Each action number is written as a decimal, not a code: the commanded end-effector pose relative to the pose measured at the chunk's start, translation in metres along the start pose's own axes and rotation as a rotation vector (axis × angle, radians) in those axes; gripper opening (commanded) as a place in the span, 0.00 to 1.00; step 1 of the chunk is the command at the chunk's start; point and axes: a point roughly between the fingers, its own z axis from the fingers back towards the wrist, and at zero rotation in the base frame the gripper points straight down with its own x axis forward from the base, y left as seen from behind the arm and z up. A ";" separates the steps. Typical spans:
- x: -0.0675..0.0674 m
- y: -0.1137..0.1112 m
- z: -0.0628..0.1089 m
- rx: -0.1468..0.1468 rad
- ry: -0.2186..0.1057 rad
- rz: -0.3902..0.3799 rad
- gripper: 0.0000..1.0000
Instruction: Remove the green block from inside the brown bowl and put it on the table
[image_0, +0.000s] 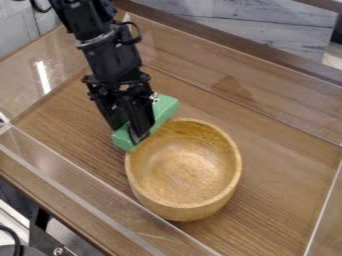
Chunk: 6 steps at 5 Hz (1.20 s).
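Observation:
The green block (163, 113) is held up in my gripper, over the brown bowl's upper-left rim. My black gripper (136, 128) points steeply down over the block, its fingers shut on the block's middle. The gripper hides much of the block's top. Inside, the bowl holds nothing.
Clear acrylic walls (80, 205) border the table at the front and left. A marble-patterned wall (254, 30) runs behind the table. Bare wood lies to the right of and behind the bowl.

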 end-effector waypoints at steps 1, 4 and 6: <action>0.009 0.003 0.013 0.016 -0.047 -0.010 0.00; 0.009 0.003 0.015 0.003 -0.033 -0.013 0.00; 0.009 0.004 0.015 -0.005 -0.025 -0.015 0.00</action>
